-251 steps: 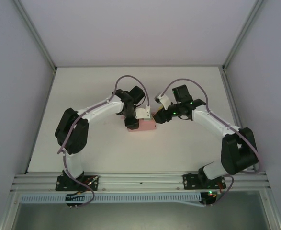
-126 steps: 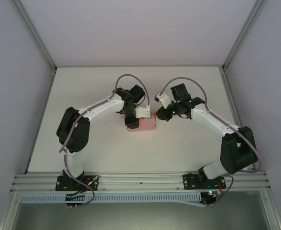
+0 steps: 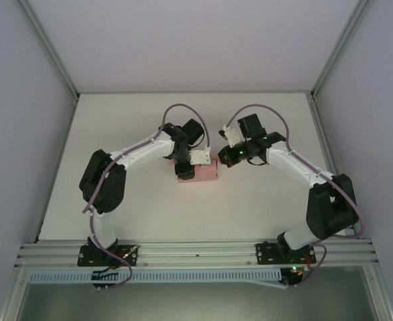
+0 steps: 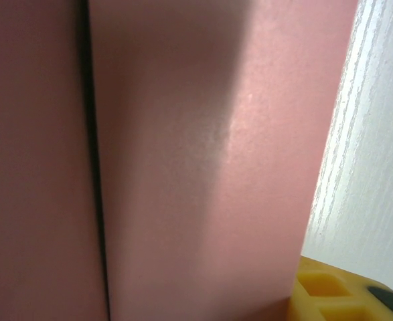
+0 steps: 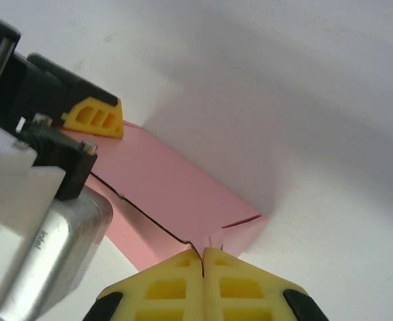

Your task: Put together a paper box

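Now the big white table (image 3: pixel 116 127) looks just as it did a second ago. The left arm (image 3: pixel 137 154) has hardly moved. The right arm (image 3: pixel 295 166) has leaned a bit more toward the middle of the top view.

The paper box (image 3: pixel 201 173) lies flat on the table in the middle of that view, between the two arm tips. It has slid a tiny bit toward the top of the frame.

The left gripper (image 3: pixel 183 168) sits over the box's left end. One of its yellow fingers (image 4: pixel 327 294) touches the pink edge at the bottom right of the left wrist view. The other finger is hidden, so nobody can tell if it is squeezing the box.

The biggest change is at the right gripper (image 5: pixel 203 259), at the bottom of the right wrist view. Its jaws were partly apart and are now pressed tight together, right at the box's corner where a small flap (image 5: pixel 213 237) sticks out. Whether any paper is caught between them is too hard to see. The right arm is probably pinching or poking that end flap to fold it in. So the box looks nearly done, but that end is not tucked yet.

Counting: one table, two arms, one pink box, two grippers, and three yellow fingers in the right wrist view.
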